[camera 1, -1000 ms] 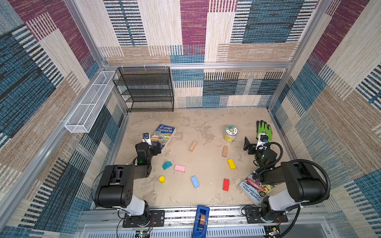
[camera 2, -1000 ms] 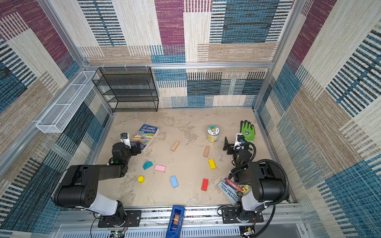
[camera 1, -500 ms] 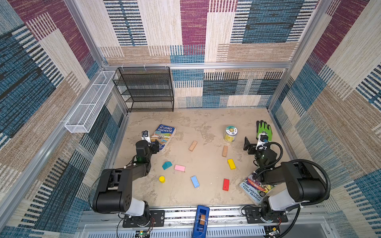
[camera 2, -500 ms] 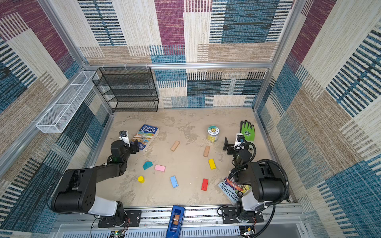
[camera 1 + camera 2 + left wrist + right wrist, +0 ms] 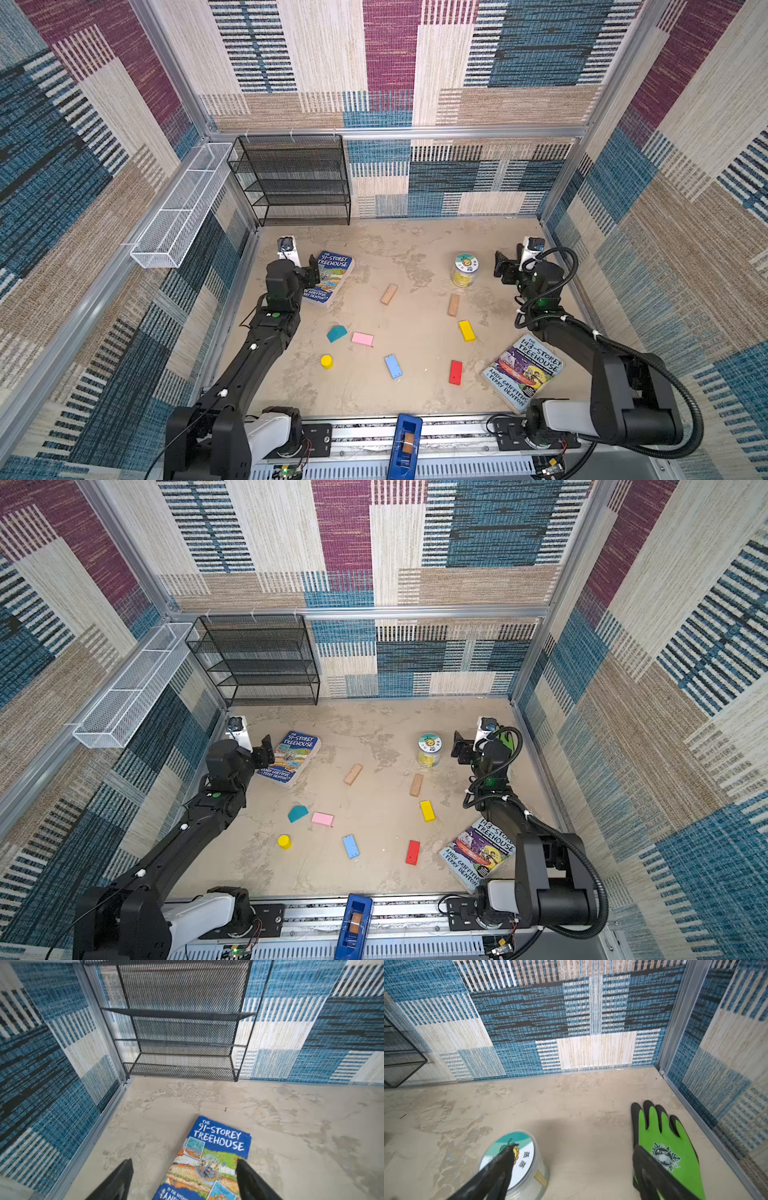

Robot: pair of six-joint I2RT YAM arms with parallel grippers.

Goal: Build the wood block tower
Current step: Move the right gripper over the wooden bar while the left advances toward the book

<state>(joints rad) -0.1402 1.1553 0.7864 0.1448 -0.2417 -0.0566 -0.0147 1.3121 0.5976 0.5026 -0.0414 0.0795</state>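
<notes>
Left gripper [image 5: 184, 1164] and right gripper [image 5: 574, 1148] both face the back of the desk [image 5: 415, 245], away from every block. Nothing is stacked yet. All eight pieces lie flat and well apart in both top views. The teal house piece [image 5: 336, 333], pink slab [image 5: 362, 338] and yellow cylinder [image 5: 326, 361] are on my left. The light blue slab [image 5: 392, 366] and red slab [image 5: 456, 372] are toward the front. The yellow slab [image 5: 466, 331] and the two plain wood slabs [image 5: 389, 294] [image 5: 454, 304] are nearer the middle and right.

As I judge it, the step is fetching a base piece. I would swing my left arm back toward the pink slab, turn the wrist so the jaws cross its narrow width, and come straight down so it doesn't skid. I would save the teal piece for last and build on bare desk in the middle, clear of the books.

My left gripper is spread wide and holds nothing. It is poised over the corner of the 91-Storey Treehouse book [image 5: 216, 1147], well clear of the cover. My right gripper is also wide and empty. One finger shows in front of the yellow jar [image 5: 527, 1169] and the other over the green glove [image 5: 664, 1136]. In a top view it sits beside the jar, apart from it.
</notes>
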